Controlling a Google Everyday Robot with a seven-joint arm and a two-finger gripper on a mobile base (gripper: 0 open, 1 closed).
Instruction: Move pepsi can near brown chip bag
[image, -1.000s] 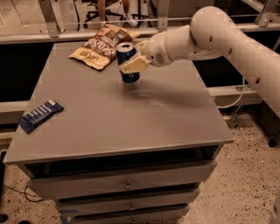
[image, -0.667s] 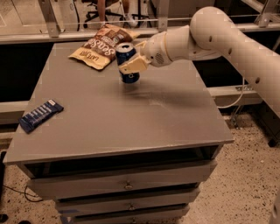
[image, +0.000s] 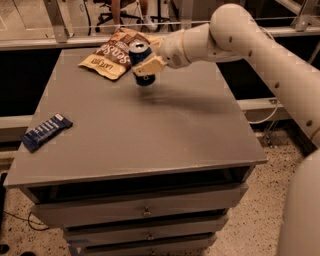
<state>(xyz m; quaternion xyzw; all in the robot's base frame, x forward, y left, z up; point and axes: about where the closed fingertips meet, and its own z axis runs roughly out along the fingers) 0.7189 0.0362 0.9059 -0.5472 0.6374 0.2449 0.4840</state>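
- Here, the grey table (image: 150, 135) fills most of the camera view; it is a cabinet with drawers (image: 145, 212) under its top, and everything below is placed relative to it.
- The white robot arm (image: 240, 35) comes in from the right side of the table, passes over its far right corner and reaches toward the far middle of the top.
- The brown chip bag (image: 112, 52) lies flat at the far edge of the table, a little left of the middle. Its yellow-cream end points to the left front and its white lettering faces up.
- A flat dark blue wrapped bar (image: 46, 131) lies at the left edge of the table, about halfway between far and near side, well apart from the other things.
- The gripper (image: 145, 67) is at the end of the arm, over the far middle part of the table, just to the right of the bag.
- Its jaws are clamped on the pepsi can (image: 141, 56); one cream-coloured jaw crosses the front of the can.
- The can is held with its silver top up and a little tilted, over the far middle of the table, its left side just beside the right edge of the bag or touching it. I cannot tell if its bottom rests on the table or is a little above it; a dark shadow lies on the table just under and to the right of it.
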